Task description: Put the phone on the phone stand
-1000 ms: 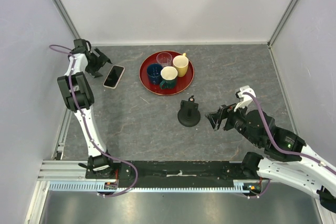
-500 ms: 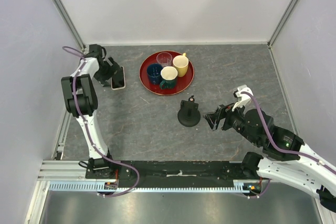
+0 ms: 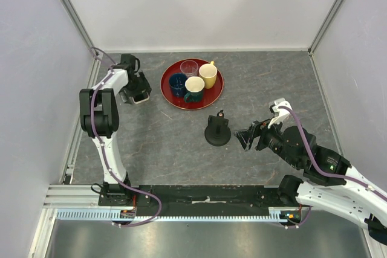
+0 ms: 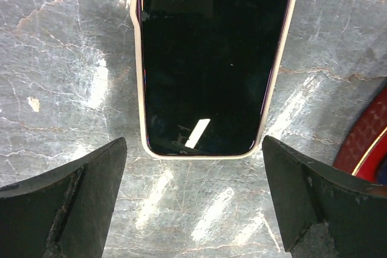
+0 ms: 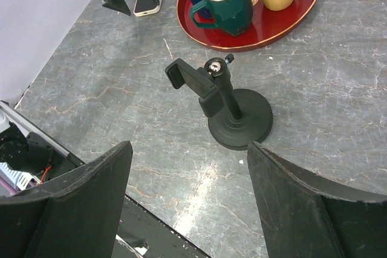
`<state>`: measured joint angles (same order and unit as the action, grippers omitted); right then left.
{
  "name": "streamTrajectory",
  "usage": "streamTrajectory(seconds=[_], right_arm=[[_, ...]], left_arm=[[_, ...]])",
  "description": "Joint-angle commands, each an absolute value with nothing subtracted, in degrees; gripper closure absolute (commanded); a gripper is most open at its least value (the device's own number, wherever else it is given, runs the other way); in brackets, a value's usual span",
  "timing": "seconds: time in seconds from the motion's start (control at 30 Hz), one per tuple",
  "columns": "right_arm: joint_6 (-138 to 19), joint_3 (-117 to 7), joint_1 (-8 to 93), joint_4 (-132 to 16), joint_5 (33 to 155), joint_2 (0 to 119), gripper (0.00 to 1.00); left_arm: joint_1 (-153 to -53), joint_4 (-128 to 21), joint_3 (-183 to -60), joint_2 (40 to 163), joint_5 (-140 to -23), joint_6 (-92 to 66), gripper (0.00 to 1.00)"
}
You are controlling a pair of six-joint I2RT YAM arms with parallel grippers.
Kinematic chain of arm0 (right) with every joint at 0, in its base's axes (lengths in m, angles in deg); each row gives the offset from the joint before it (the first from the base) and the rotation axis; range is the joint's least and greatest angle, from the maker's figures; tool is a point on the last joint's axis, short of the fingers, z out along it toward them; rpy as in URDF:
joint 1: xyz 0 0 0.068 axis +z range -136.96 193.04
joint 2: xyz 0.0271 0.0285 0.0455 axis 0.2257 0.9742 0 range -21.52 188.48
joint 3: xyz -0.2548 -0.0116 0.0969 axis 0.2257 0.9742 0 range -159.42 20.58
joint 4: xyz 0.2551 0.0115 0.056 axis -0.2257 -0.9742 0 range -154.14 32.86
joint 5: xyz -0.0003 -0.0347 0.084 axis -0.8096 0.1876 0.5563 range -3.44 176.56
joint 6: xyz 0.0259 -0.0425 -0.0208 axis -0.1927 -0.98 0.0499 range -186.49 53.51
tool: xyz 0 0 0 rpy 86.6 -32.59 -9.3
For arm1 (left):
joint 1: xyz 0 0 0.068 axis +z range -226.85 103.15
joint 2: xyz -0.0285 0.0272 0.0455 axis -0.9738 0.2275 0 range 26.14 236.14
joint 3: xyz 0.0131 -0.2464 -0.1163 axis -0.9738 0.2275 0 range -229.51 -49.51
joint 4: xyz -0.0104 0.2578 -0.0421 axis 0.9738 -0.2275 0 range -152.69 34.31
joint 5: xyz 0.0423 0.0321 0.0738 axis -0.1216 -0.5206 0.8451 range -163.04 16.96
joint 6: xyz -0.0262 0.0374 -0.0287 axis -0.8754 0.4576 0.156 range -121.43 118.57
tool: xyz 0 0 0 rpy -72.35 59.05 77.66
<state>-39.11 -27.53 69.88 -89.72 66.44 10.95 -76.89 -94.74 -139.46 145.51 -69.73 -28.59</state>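
left gripper [image 4: 192,144] wide open, empty, over phone [image 4: 208,58] | right gripper [image 5: 188,144] open, empty, near phone stand [image 5: 239,122]

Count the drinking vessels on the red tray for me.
4, all on the red tray: a clear glass at the far edge, a yellow mug far right, a dark blue cup on the left, a green mug at the near side. None appears hidden.

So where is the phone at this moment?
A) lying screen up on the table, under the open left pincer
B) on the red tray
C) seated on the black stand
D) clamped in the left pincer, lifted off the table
A: the left wrist view shows the phone flat on the table, dark screen up, with the left pincer open and not closed on it.
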Motion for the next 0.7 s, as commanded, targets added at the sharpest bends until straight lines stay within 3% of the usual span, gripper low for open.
streamTrajectory(seconds=[0.0, 0.43, 0.67], right_arm=[[-38.7, -27.0, 70.0, -87.4, 67.2, 11.4, 0.17], [-38.8, -27.0, 70.0, -87.1, 66.7, 11.9, 0.16], [-38.9, -26.7, 70.0, -87.1, 66.4, 11.4, 0.16]], left_arm=[[-78.5, -96.9, -142.4, 144.8, -61.4, -25.9, 0.0], [-80.3, -113.1, -166.1, 160.8, -57.0, -26.4, 0.0], [-80.0, -115.0, -170.4, 163.8, -56.4, -25.2, 0.0]])
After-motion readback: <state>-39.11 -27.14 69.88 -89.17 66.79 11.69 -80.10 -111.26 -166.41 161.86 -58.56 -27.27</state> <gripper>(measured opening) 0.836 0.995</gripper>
